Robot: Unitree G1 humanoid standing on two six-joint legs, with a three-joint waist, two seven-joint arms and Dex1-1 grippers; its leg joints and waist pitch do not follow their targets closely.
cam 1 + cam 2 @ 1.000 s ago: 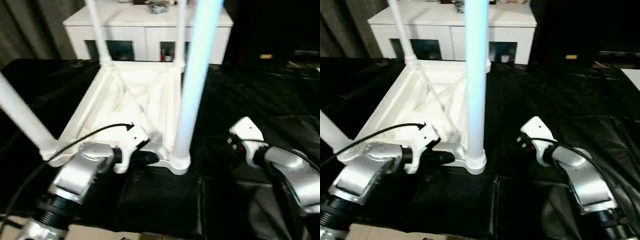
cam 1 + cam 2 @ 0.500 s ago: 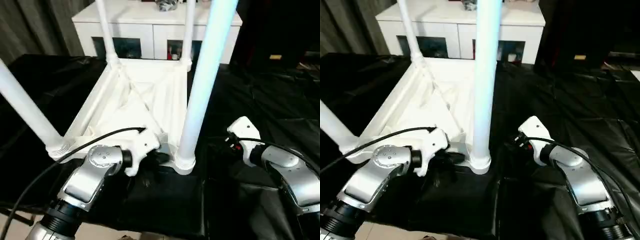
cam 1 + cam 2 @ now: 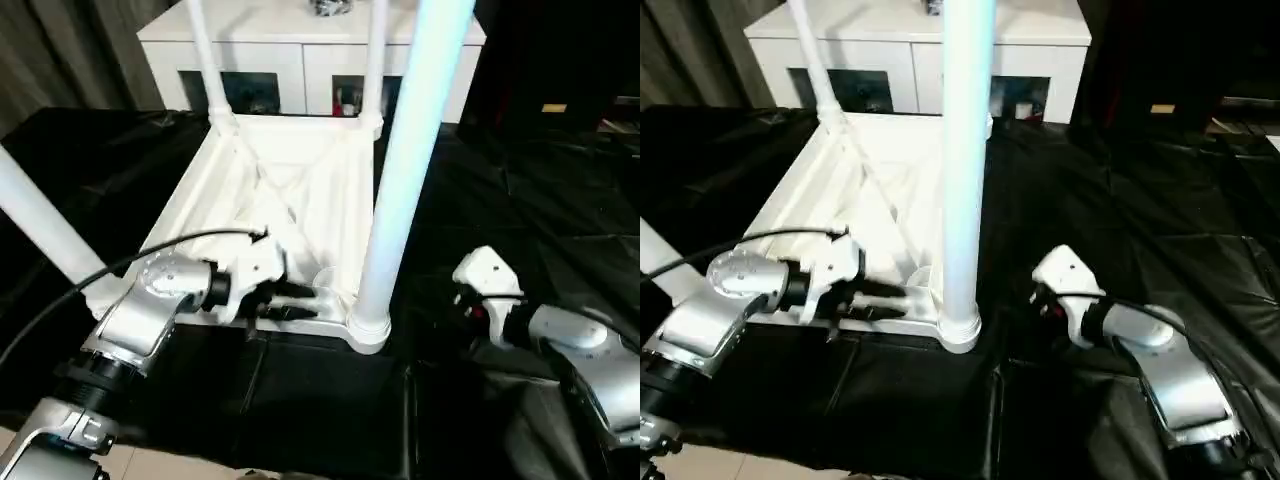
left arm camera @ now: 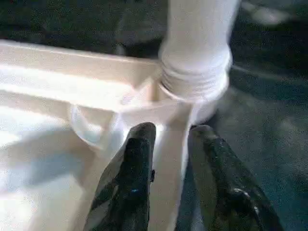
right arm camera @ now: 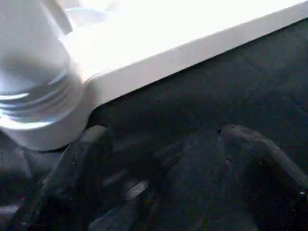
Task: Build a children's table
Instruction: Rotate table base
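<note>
The white tabletop [image 3: 300,200] lies upside down on the black cloth, ribs facing up. All four white legs stand in its corner sockets; the near-right leg [image 3: 400,200] rises from its socket [image 3: 367,330]. My left gripper [image 3: 290,300] sits at the near rim just left of that socket. In the left wrist view its two black fingers [image 4: 137,159] straddle the rim, slightly open. My right gripper [image 5: 166,144] hovers low over the cloth to the right of the same socket [image 5: 38,110], open and holding nothing.
A white cabinet [image 3: 300,60] with glass-fronted shelves stands behind the tabletop. Wrinkled black cloth [image 3: 520,200] covers the surface all around. The near-left leg [image 3: 45,230] slants up beside my left forearm, and a black cable [image 3: 150,255] runs along that arm.
The head camera has shifted a little. My left arm has risen slightly and its fingers are opening at the near rim. The right gripper has barely moved.
</note>
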